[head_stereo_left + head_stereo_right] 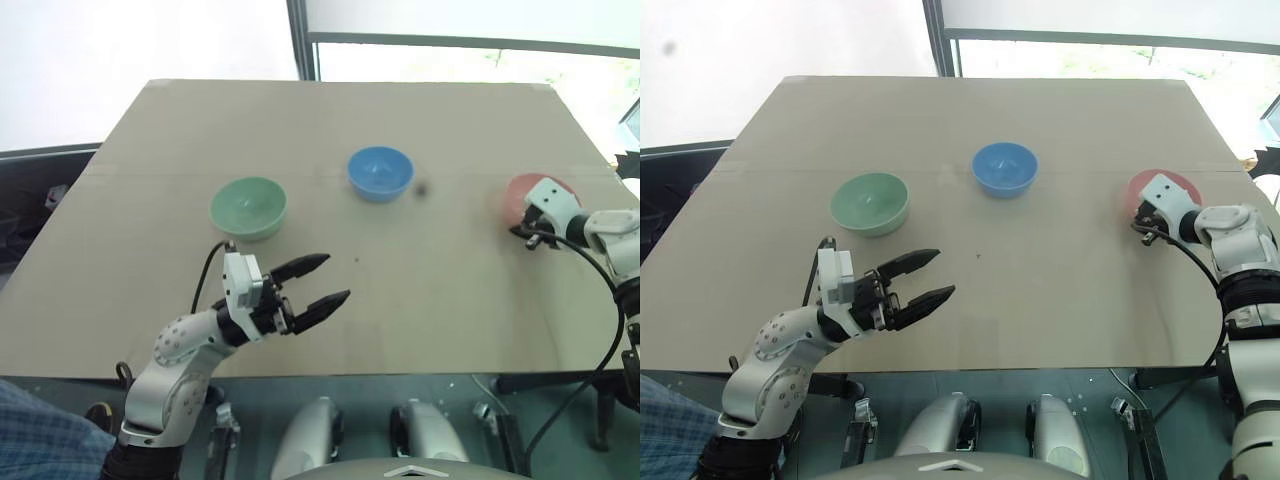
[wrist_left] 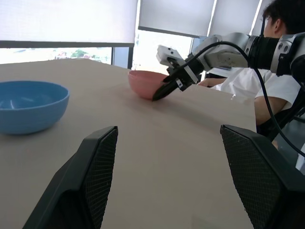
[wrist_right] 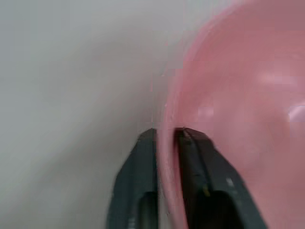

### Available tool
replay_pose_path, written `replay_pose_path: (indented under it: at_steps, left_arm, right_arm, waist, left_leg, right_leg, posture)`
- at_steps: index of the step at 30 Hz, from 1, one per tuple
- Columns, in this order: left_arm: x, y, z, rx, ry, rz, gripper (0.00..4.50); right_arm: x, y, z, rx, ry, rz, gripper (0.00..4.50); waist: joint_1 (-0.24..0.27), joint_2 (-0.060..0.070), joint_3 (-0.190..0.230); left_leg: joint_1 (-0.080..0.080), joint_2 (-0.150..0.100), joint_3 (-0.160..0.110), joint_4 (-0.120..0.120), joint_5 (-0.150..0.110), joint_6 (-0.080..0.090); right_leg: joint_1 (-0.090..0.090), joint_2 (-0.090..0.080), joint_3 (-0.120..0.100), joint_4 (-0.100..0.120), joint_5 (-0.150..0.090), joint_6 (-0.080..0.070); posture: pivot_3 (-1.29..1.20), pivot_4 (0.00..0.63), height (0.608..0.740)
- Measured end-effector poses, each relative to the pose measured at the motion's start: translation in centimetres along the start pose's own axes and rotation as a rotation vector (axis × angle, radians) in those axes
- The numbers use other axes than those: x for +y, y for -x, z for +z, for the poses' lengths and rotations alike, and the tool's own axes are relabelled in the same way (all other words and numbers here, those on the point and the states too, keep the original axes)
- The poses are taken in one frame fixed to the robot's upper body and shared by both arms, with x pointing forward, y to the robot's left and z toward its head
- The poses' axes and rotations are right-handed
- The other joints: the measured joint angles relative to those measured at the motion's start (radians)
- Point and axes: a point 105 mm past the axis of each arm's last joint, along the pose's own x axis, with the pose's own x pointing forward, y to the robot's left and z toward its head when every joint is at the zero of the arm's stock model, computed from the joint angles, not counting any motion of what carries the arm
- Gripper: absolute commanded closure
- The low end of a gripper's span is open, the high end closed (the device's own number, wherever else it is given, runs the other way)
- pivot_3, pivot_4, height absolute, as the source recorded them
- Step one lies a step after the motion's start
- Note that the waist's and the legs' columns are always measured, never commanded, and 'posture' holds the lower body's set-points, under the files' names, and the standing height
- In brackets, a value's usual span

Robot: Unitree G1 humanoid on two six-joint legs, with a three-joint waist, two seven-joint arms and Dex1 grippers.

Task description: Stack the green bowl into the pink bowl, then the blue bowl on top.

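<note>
I had the right gripper (image 3: 166, 136) clamped on the near rim of the pink bowl (image 3: 238, 109), one finger inside, one outside. That bowl sat at the table's (image 1: 400, 290) right side, well apart from the other two. Blue bowl (image 1: 380, 172) was mid-table toward the far edge, green bowl (image 1: 248, 206) to its left and a bit nearer to me. Left gripper (image 1: 322, 281) hovered over the table's near part, fingers spread, nothing in them. A person in a white shirt (image 2: 248, 88) sat past the table's right end.
</note>
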Motion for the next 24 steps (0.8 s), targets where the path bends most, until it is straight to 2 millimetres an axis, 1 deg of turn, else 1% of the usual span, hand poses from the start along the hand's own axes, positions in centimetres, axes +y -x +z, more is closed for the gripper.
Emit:
replay_pose_path:
  at_steps: [3,5,7,8,9,10,11,12,13,14,15,16,17,18,19,20,23,24]
  left_arm:
    - [0.0,0.0,0.0,0.003,-0.002,0.000,0.85]
    - [0.0,0.1,0.0,0.006,-0.002,0.000,0.85]
    - [0.0,0.1,0.0,0.008,-0.003,0.000,0.85]
    - [0.0,0.2,-0.1,0.010,-0.004,0.000,0.85]
    - [0.0,0.2,-0.1,0.011,-0.004,0.001,0.85]
    - [0.0,0.2,-0.1,0.014,-0.003,0.001,0.85]
    - [0.0,0.3,-0.1,0.015,-0.003,0.002,0.85]
    - [0.0,0.4,-0.2,0.020,0.000,0.004,0.85]
    - [0.0,0.5,-0.3,0.024,-0.001,0.003,0.85]
    - [0.0,0.5,-0.3,0.025,-0.002,0.003,0.85]
    - [0.0,0.5,-0.3,0.025,-0.002,0.002,0.85]
    - [0.0,0.7,-0.3,0.030,-0.003,0.010,0.85]
    - [0.1,0.8,-0.3,0.032,-0.003,0.011,0.85]
    - [0.1,0.7,-0.3,0.031,-0.004,0.011,0.85]
    - [0.1,0.7,-0.3,0.031,-0.004,0.011,0.85]
    - [0.1,0.8,-0.3,0.031,-0.003,0.013,0.85]
    - [0.1,0.8,-0.3,0.030,-0.001,0.014,0.85]
    - [0.1,0.8,-0.3,0.031,-0.001,0.015,0.85]
  right_arm:
    - [0.0,0.0,0.0,0.002,0.018,-0.007,4.43]
    - [0.5,-0.1,0.4,-0.009,0.047,0.010,4.43]
    - [1.6,-0.2,1.5,-0.039,0.083,0.051,4.43]
    - [2.7,-0.3,2.4,-0.062,0.117,0.090,4.43]
    - [3.3,-0.3,2.9,-0.070,0.137,0.111,4.43]
    - [5.0,-0.3,3.8,-0.084,0.192,0.164,4.43]
    - [5.4,-0.2,4.0,-0.090,0.204,0.174,4.43]
    - [7.9,0.0,5.5,-0.115,0.278,0.248,4.43]
    - [9.4,0.2,6.5,-0.140,0.317,0.292,4.43]
    - [10.6,0.3,7.2,-0.157,0.347,0.325,4.43]
    - [10.9,0.4,7.4,-0.162,0.357,0.332,4.43]
    - [13.4,0.9,8.9,-0.196,0.437,0.384,4.43]
    - [14.4,1.0,9.5,-0.215,0.468,0.405,4.43]
    - [17.0,1.4,10.7,-0.253,0.536,0.459,4.43]
    - [18.3,1.5,11.1,-0.274,0.561,0.488,4.43]
    - [19.5,1.6,11.4,-0.275,0.571,0.511,4.43]
    - [21.6,1.2,11.5,-0.223,0.578,0.542,4.43]
    - [21.9,1.2,11.7,-0.220,0.595,0.540,4.43]
  waist:
    - [0.001,0.000,0.000]
    - [0.001,0.000,0.000]
    - [-0.003,0.001,0.000]
    - [-0.007,0.001,0.000]
    - [-0.008,0.001,0.000]
    - [-0.009,0.002,0.000]
    - [-0.009,0.002,0.000]
    - [-0.009,0.002,0.001]
    - [-0.011,0.002,0.001]
    - [-0.010,0.002,0.001]
    - [-0.010,0.002,0.001]
    - [-0.010,0.002,0.001]
    - [-0.010,0.002,0.001]
    - [-0.010,0.002,0.001]
    - [-0.009,0.002,0.001]
    - [-0.006,0.002,0.001]
    - [-0.001,0.002,0.001]
    - [0.000,0.002,0.001]
  left_leg:
    - [0.000,0.000,0.000,0.000,0.000,0.000]
    - [0.000,0.000,0.000,0.000,0.000,0.000]
    - [-0.001,0.000,0.000,-0.001,0.000,0.000]
    - [-0.001,0.000,0.000,-0.001,0.000,0.000]
    - [-0.001,0.000,0.000,-0.002,0.000,0.000]
    - [-0.001,0.000,0.000,-0.002,-0.001,0.001]
    - [-0.001,0.000,0.000,-0.002,-0.001,0.001]
    - [-0.002,0.000,0.000,-0.002,-0.001,0.002]
    - [-0.002,0.000,0.000,-0.002,-0.002,0.003]
    - [-0.002,0.000,0.000,-0.002,-0.002,0.003]
    - [-0.002,0.000,0.000,-0.002,-0.002,0.003]
    - [-0.002,0.000,0.000,-0.002,-0.002,0.003]
    - [-0.002,0.000,-0.001,-0.002,-0.002,0.003]
    - [-0.002,0.000,-0.001,-0.002,-0.002,0.003]
    - [-0.002,0.000,-0.001,-0.002,-0.002,0.003]
    - [-0.002,-0.001,-0.001,-0.001,-0.002,0.003]
    - [-0.002,-0.001,-0.001,-0.001,-0.002,0.002]
    - [-0.002,-0.001,-0.001,-0.001,-0.002,0.002]
  right_leg:
    - [0.000,-0.001,0.000,0.000,0.000,0.000]
    - [0.000,-0.001,0.000,0.000,0.000,0.000]
    - [-0.001,-0.001,0.000,0.000,0.000,0.000]
    - [-0.002,0.000,0.000,0.000,0.000,0.000]
    - [-0.002,0.000,0.000,0.000,0.000,0.000]
    - [-0.002,0.000,0.000,0.000,0.000,0.000]
    - [-0.002,0.000,0.000,0.000,0.000,0.000]
    - [-0.003,0.000,0.000,0.000,0.000,0.000]
    - [-0.003,0.000,0.000,0.000,0.000,0.000]
    - [-0.003,-0.001,0.000,0.000,0.000,0.000]
    - [-0.003,-0.001,0.000,0.000,0.000,0.000]
    - [-0.003,-0.001,0.000,0.000,0.000,0.000]
    - [-0.003,-0.001,0.000,0.000,0.000,0.000]
    - [-0.003,-0.001,0.000,0.000,0.000,0.000]
    - [-0.003,-0.001,0.000,0.000,0.000,0.000]
    - [-0.003,-0.001,0.000,0.000,0.000,0.000]
    - [-0.003,-0.002,0.000,0.000,0.000,0.000]
    - [-0.003,-0.002,0.000,0.000,0.000,0.000]
  posture:
    - [0.00,0.150,0.740]
    - [0.00,0.150,0.740]
    - [0.00,0.150,0.740]
    - [0.00,0.150,0.740]
    - [0.00,0.150,0.740]
    - [0.00,0.150,0.740]
    - [0.00,0.150,0.740]
    - [0.00,0.150,0.740]
    - [0.00,0.150,0.740]
    - [0.00,0.150,0.740]
    - [0.00,0.150,0.740]
    - [0.00,0.150,0.740]
    - [0.00,0.150,0.740]
    - [0.00,0.150,0.740]
    - [0.00,0.150,0.740]
    - [0.00,0.150,0.740]
    - [0.00,0.150,0.740]
    - [0.00,0.150,0.740]
